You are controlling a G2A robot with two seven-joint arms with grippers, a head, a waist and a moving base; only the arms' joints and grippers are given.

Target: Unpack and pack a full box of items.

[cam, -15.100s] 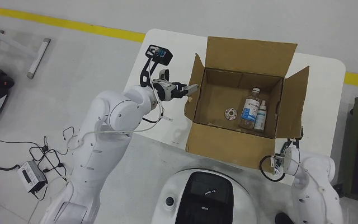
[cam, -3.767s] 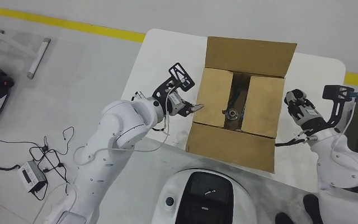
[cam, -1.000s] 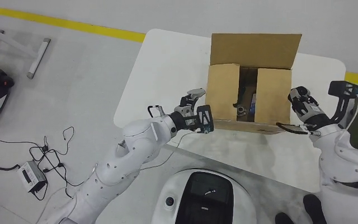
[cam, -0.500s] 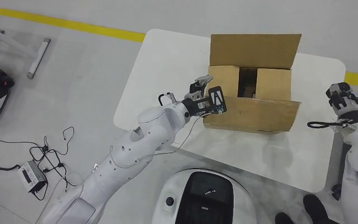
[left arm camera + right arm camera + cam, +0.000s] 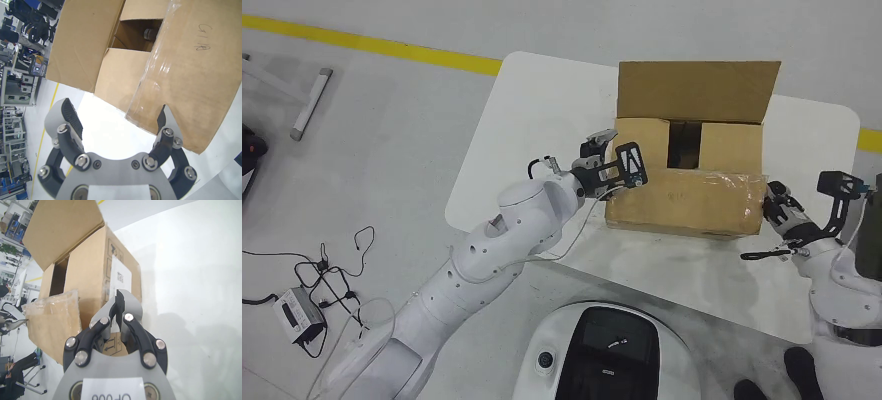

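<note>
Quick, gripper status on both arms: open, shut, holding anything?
Left gripper: open, holding nothing, next to the box.
Right gripper: shut, holding nothing.

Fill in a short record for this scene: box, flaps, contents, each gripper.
box: on the table
far flap: up
side flaps: folded in, gap between them
near flap: taped, tilted, not folded down
contents: a dark round item seen through the gap
left gripper: jaws open, at the near flap's corner
right gripper: jaws shut, beside the box's labelled end
</note>
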